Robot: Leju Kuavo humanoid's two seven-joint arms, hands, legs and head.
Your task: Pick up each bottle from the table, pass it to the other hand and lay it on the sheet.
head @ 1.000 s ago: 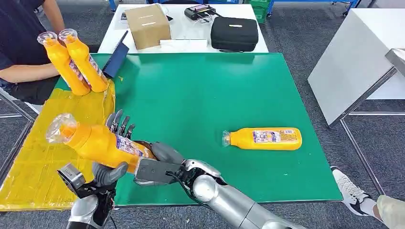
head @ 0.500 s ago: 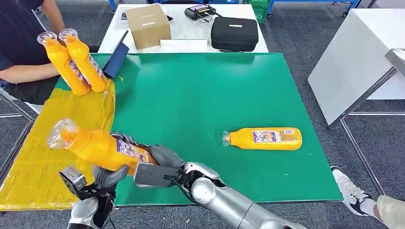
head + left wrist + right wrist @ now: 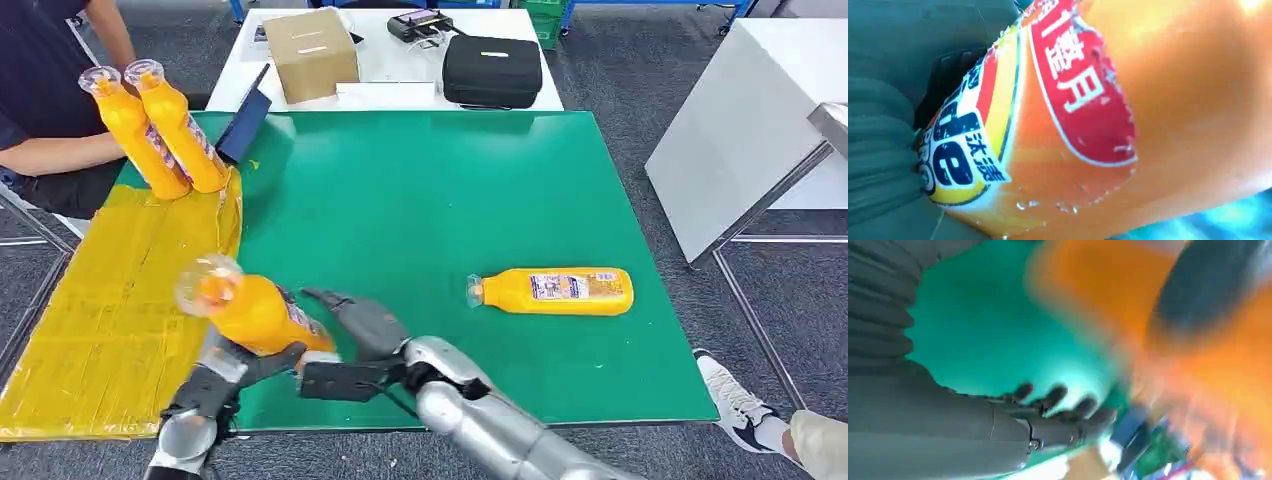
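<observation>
Passing done by the look of it, the left hand grips the bottle above the bench's near left corner while the right hand, fingers spread and empty, should clear before it goes onto the yellow sheet.

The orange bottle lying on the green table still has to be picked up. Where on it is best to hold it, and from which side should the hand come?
Probably at the middle of the bottle, over its label, coming from above. It lies flat on its side on the green table, cap toward the robot's left, with free space around it, so fingers can close across its round body.
</observation>
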